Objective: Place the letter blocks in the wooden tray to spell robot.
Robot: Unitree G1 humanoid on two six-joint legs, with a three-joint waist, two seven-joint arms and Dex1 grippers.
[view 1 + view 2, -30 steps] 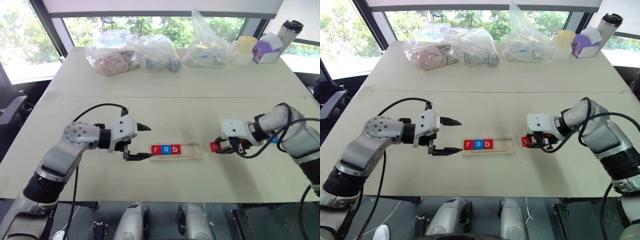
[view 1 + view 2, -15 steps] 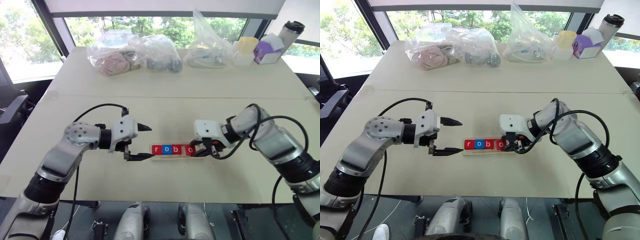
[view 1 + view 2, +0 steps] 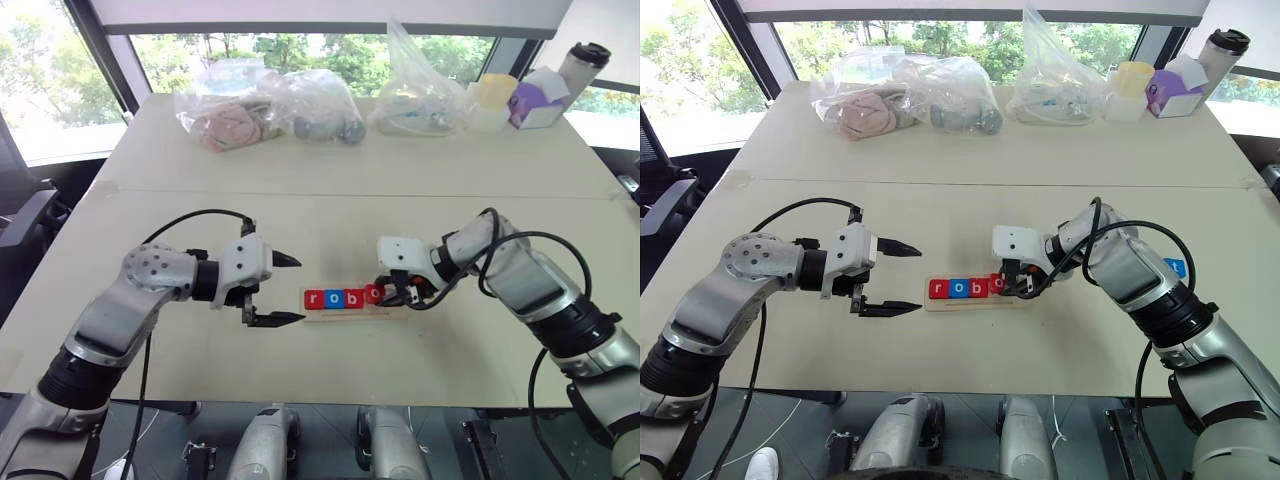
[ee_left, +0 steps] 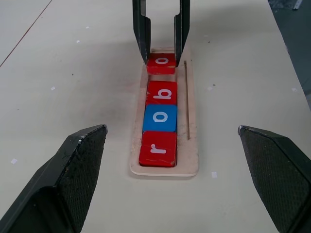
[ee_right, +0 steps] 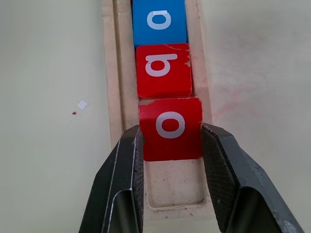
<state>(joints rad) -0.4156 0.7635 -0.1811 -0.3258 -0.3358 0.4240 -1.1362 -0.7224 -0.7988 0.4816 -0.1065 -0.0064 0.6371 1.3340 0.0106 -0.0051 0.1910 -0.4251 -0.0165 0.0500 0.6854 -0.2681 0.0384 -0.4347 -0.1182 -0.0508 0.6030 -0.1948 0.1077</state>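
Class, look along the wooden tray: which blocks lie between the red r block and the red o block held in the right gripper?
Two blocks: the blue o block, then the red b block, between the red r block and the red o block in the right gripper. The left wrist view shows it.

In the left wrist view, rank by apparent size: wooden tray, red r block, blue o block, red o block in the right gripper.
1. wooden tray
2. red r block
3. blue o block, only slightly smaller
4. red o block

The blocks probably match; nearness to the camera makes the closer ones look bigger.
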